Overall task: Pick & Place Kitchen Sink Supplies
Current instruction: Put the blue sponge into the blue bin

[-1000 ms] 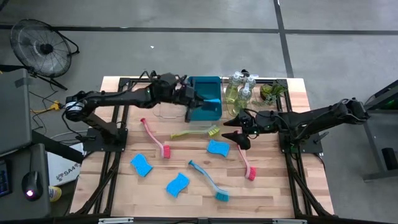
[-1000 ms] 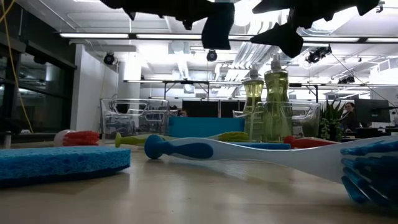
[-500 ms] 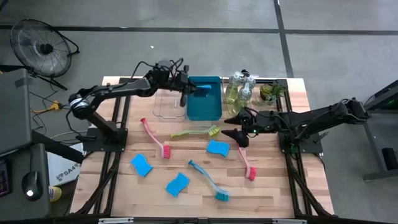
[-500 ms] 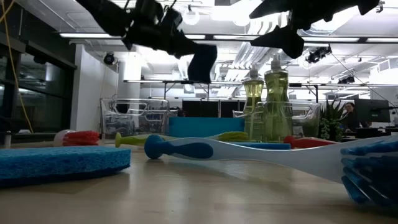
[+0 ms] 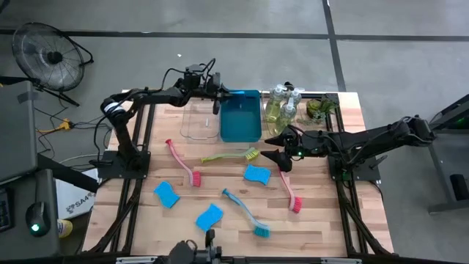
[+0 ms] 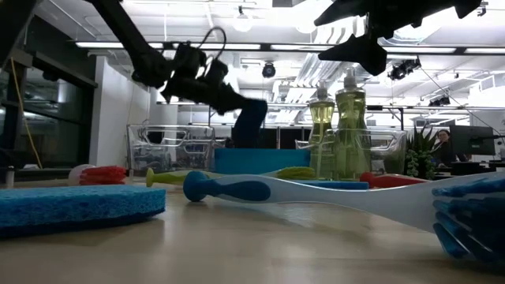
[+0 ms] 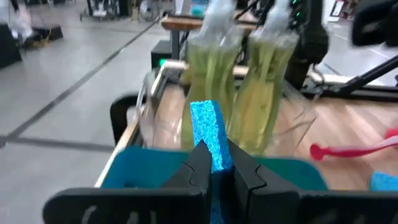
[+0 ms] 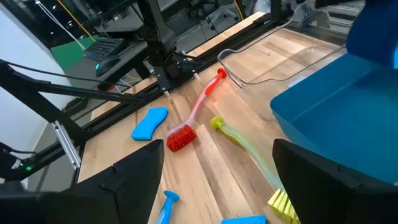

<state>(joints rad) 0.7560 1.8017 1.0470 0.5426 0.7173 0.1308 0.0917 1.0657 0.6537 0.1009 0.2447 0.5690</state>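
My left gripper (image 5: 218,101) hangs over the far-left rim of the blue bin (image 5: 240,117), shut on a bright blue sponge (image 7: 208,127). My right gripper (image 5: 275,155) hovers open above the table, between the yellow-green brush (image 5: 231,155) and a pink brush (image 5: 288,189). Its fingers stand wide apart in the right wrist view (image 8: 230,186). Another pink brush (image 5: 182,161), a teal brush (image 5: 245,213) and three blue sponges (image 5: 256,174) (image 5: 166,194) (image 5: 209,217) lie flat on the wood. Pump bottles (image 5: 278,106) stand upright to the right of the bin. My left gripper pinches the sponge between its two fingers (image 7: 198,167), which close on its flat faces near the lower end (image 7: 215,157). The sponge stands on edge, its upper part sticking out past the fingertips. It is lifted clear above the bin.
A clear tray (image 5: 198,121) sits left of the bin. A small plant (image 5: 320,108) stands at the far right by the bottles. Bare wood shows along the near edge and near-right corner. A fan (image 5: 47,55) stands on the floor to the far left.
My left gripper has drawn back from above the bin's middle toward the table's far-left, to the bin's far-left rim, and shows lower in the low view. The sponge has stayed in its fingers. My right gripper has kept nearly still.
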